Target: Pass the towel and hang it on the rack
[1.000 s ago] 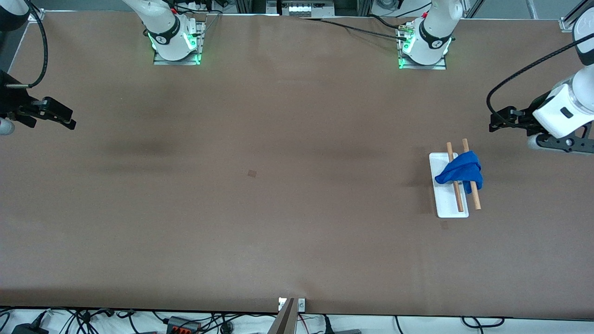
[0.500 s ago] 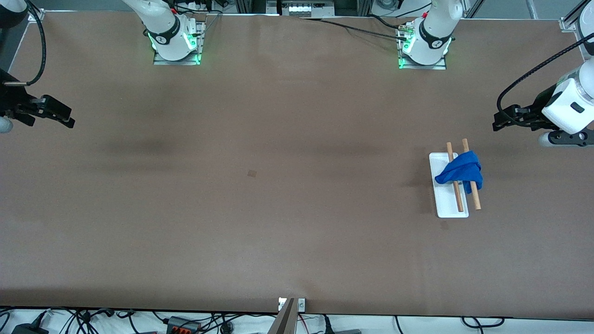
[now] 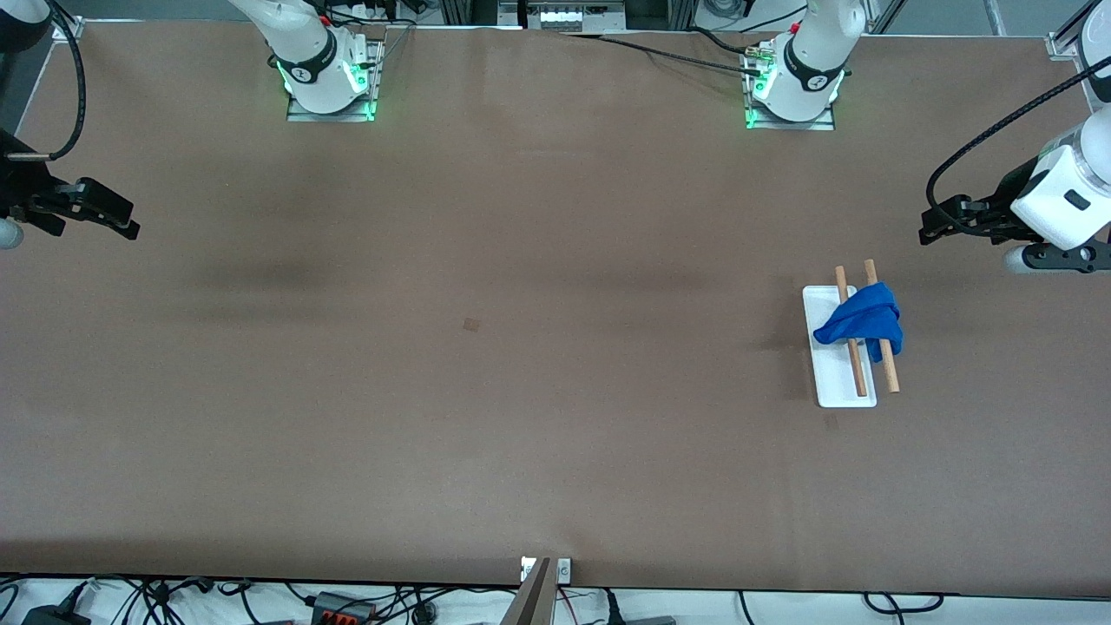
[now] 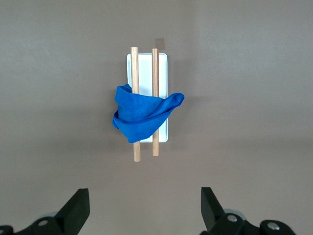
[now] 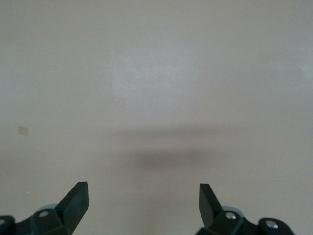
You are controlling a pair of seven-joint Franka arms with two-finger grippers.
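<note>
Brown table (image 3: 521, 391), towel (image 3: 859, 318) on rack (image 3: 835, 382), cables along edges.

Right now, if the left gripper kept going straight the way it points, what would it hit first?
Judging by the left wrist view, the open left gripper points down at the table, just short of the rack holding the blue towel. It would probably meet bare tabletop first; depth is unclear.
</note>
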